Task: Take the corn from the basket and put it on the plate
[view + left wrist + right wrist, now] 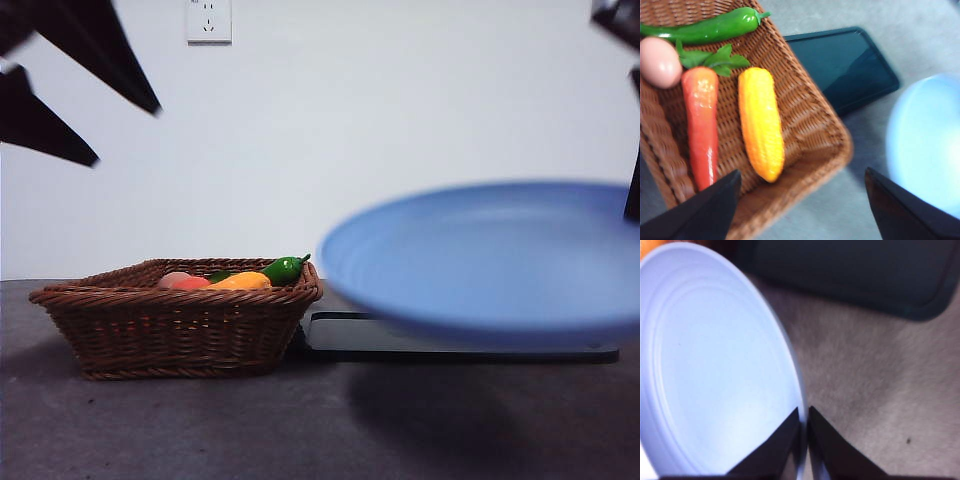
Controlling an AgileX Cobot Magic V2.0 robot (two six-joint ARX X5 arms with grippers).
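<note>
Corn (pixel 761 122) is seen lying flat on the floor of the basket (pixel 812 132), beside an orange-red carrot (pixel 701 125) and apart from the green chili pepper (pixel 710 30) and the pinkish fruit (pixel 659 61) at the far side. The left gripper (pixel 800 205) is held above the basket's near corner with its 2 jaws spread wide and nothing between them.

The plate (pixel 715 365) is raised off the table, tilted, in front of the black tray (pixel 400 335); its rim is pinched between the closed jaws of the right gripper (pixel 803 415).

From its glossy, bumpy skin, the cob is judged to be a light, stiff plastic model, likely slippery at the rounded ends. A hold across the middle of its length, with the jaws set on the 2 long sides, is judged safest, since the carrot lies just beside it and little room is left on that side. The wicker weave beneath is judged likely to catch a fingertip pushed too deep.
</note>
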